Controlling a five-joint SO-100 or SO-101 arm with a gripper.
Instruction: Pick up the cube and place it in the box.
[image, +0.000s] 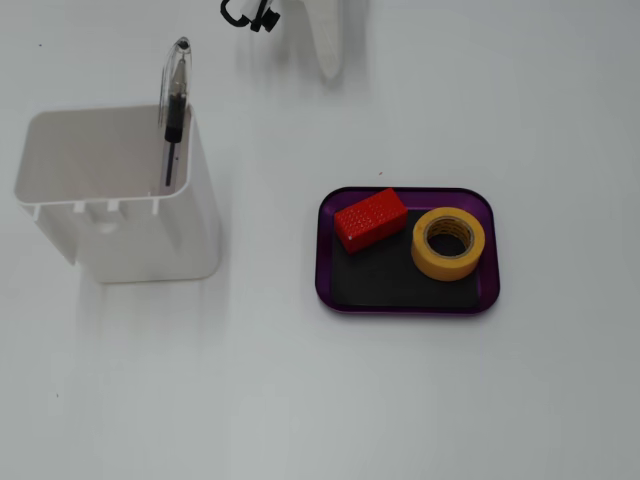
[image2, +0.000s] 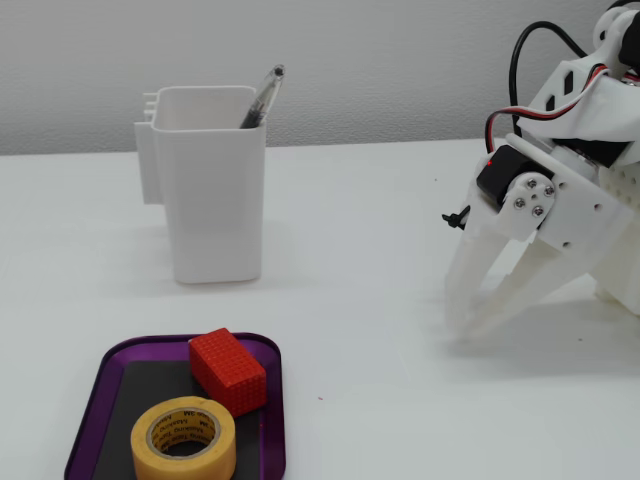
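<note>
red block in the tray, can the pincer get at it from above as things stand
Probably yes: the red block lies uncovered in the purple tray, apart from the yellow tape roll. The pincer stands shut, empty, off to the side.

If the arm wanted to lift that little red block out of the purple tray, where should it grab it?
Probably from above, with the jaws across the two long sides of the small red brick-shaped block. It lies flat and angled in the shallow glossy purple tray, one end near the rim; the yellow tape roll sits close beside its other end, so the long sides look freer.

In a fixed view the box and the tape roll run off the bottom edge. In the other, beyond the white container, only 1 fingertip of the gripper shows.
</note>
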